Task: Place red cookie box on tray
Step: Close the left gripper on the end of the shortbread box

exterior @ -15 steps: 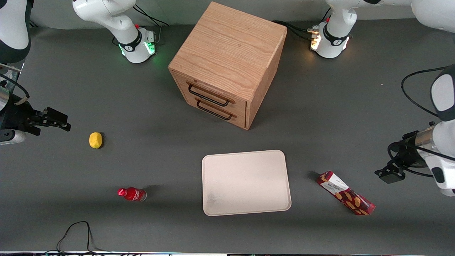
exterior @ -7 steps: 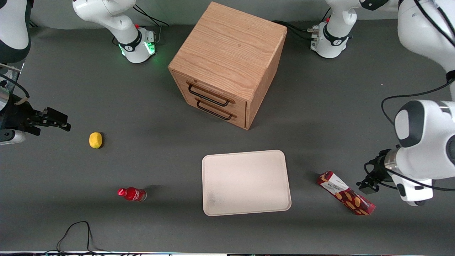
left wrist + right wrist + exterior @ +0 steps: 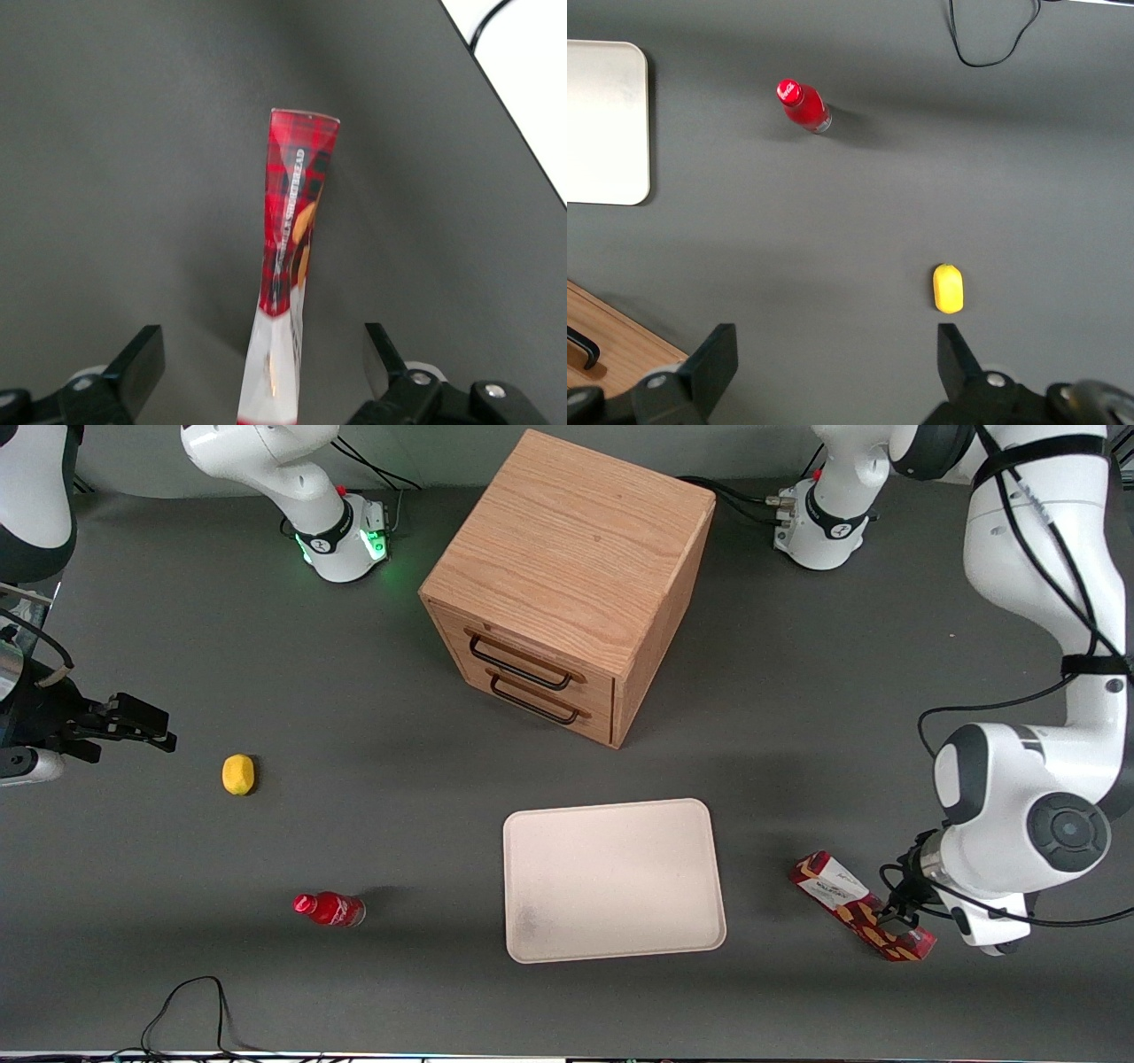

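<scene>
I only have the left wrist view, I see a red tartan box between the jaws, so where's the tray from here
Observer: The tray lies flat on the table beside the red cookie box, toward the parked arm's end. Bare table separates them.
Operator: Anything on the tray?
Observer: No, it holds nothing.
Operator: And where is my gripper on the box?
Observer: The gripper hangs over the box's biscuit-picture end, the end nearer the front camera, its jaws open either side.
Operator: Anything else nearby?
Observer: A wooden drawer cabinet stands farther from the front camera than the tray.
</scene>
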Controlling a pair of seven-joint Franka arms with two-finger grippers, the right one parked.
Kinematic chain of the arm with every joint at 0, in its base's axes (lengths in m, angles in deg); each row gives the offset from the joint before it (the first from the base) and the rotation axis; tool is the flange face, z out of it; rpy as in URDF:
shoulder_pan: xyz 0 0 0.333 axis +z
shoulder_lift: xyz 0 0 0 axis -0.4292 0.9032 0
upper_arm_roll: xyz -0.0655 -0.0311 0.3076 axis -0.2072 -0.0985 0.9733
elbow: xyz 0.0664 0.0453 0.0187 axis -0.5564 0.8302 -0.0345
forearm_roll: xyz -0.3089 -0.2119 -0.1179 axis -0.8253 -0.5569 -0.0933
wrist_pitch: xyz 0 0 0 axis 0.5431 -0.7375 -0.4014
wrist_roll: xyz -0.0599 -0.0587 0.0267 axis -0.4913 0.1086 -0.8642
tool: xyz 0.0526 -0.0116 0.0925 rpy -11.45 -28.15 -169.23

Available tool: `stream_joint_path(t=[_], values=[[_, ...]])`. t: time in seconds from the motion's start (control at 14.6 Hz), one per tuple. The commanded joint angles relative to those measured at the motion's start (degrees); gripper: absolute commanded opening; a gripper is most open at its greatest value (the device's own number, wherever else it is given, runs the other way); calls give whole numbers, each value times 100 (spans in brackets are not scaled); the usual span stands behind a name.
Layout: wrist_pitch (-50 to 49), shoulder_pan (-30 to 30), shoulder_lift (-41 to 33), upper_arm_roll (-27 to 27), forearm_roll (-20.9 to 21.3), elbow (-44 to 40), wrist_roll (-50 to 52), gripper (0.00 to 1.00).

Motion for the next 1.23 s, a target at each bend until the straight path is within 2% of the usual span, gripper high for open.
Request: stream_joint_path(t=[0.0,0.34,0.41,0.68,0.75,1.16], values=[[548,-40,228,47,204,119,211,100],[981,-13,536,73,186,180,220,100],[990,-13,562,73,151,180,212,95],[982,-13,554,64,116,154,220,13],[973,-13,536,64,116,145,212,0],[649,-13,396,64,168,58,141,0]])
